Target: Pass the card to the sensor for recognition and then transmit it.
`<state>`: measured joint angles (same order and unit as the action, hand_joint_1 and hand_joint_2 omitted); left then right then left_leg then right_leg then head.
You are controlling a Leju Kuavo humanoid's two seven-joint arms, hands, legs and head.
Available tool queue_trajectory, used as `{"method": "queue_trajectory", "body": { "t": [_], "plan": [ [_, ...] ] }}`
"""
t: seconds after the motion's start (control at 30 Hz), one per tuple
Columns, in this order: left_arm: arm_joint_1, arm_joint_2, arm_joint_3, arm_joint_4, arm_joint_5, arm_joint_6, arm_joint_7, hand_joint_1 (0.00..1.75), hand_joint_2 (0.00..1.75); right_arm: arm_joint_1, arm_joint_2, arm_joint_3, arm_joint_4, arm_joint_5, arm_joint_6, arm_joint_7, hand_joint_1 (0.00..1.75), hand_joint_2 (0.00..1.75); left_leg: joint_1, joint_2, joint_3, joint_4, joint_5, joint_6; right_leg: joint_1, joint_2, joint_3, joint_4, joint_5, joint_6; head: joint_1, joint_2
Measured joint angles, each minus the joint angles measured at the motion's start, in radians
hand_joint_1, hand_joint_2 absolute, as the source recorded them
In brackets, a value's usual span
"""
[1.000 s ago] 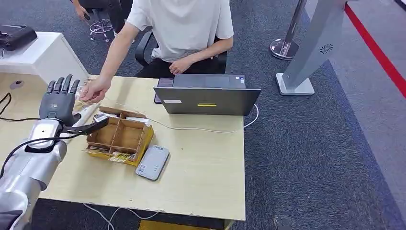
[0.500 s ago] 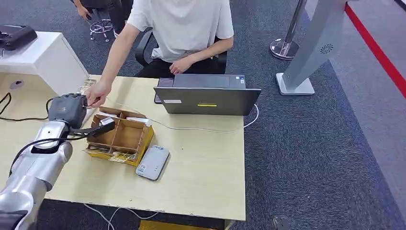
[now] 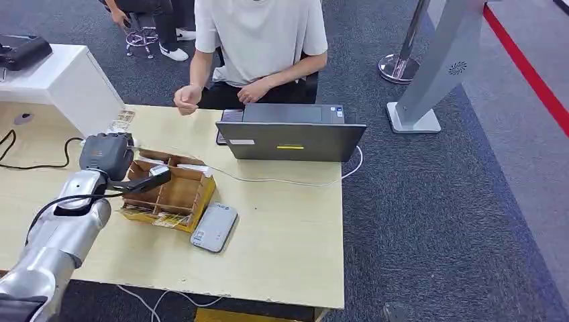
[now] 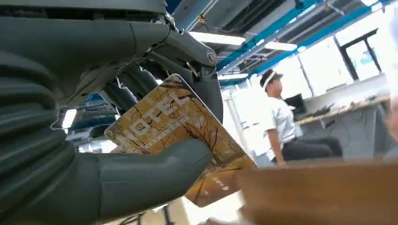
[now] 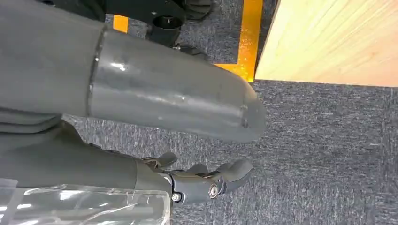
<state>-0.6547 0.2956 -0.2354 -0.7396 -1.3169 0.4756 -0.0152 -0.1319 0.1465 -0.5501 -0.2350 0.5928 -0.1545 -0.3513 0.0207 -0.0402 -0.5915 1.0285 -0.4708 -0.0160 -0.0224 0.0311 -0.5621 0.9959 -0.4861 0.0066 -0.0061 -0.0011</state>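
**Left hand grips card at the box's far-left corner**

Left hand (image 3: 104, 153) is closed around the card (image 4: 176, 126): thumb pressed on its printed face, darker fingers (image 4: 206, 89) behind it. Card is gold-brown with a branch pattern and "HOTEL" lettering; the wrist view shows it held up off the surface. In the head view the card itself can't be made out inside the fist.

The hand sits over the left part of the surface (image 3: 282, 235), just beside the far-left corner of the compartmented cardboard box (image 3: 171, 191). The black wrist camera points right over the box's left edge.

Right hand (image 5: 202, 180) hangs over grey carpet near the surface's edge, fingers loosely curled and apart, holding nothing.

Just right of the box's near corner lies the flat grey card reader (image 3: 213, 227). Farther right and back stands a grey laptop (image 3: 290, 137), lid toward the robot, white cable trailing past it.

A person (image 3: 258, 40) in a white shirt sits at the far side behind the laptop, one fist (image 3: 186, 99) raised above the far edge, apart from the robot's hand.
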Motion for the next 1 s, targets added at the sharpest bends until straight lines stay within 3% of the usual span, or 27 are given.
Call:
{"method": "queue_trajectory", "body": {
  "t": [0.13,0.53,0.7,1.0],
  "plan": [
    [0.078,-0.03,-0.013,-0.155,0.041,0.036,-0.021,1.75,1.75,0.008,0.0,0.0,0.0,-0.011,-0.011,-0.006,0.0,0.0,0.0,0.0,0.0,0.0,0.0,0.0,0.0,0.0,0.0,0.0,0.0,0.0,0.0,0.0],
    [0.255,-0.064,-0.108,-0.666,0.039,-0.052,-0.015,1.75,1.75,0.033,0.0,-0.022,0.002,-0.029,-0.027,-0.03,0.0,0.0,0.0,0.0,-0.001,0.0,-0.001,0.0,0.0,0.0,-0.001,-0.001,0.0,0.0,-0.001,0.0],
    [0.277,-0.067,-0.136,-0.751,0.033,-0.06,-0.009,1.75,1.75,0.035,0.0,-0.025,0.002,-0.029,-0.028,-0.033,0.0,0.0,0.0,0.0,-0.001,0.0,-0.001,0.0,0.0,0.0,-0.001,0.0,0.0,0.0,-0.001,0.0],
    [0.298,-0.068,-0.169,-0.802,0.021,-0.089,-0.014,1.75,1.75,0.036,0.0,-0.027,0.002,-0.038,-0.031,-0.038,0.0,0.0,0.0,0.0,-0.001,0.0,-0.001,0.0,0.0,0.0,-0.001,0.0,0.0,0.0,-0.001,0.0]
  ]
}}
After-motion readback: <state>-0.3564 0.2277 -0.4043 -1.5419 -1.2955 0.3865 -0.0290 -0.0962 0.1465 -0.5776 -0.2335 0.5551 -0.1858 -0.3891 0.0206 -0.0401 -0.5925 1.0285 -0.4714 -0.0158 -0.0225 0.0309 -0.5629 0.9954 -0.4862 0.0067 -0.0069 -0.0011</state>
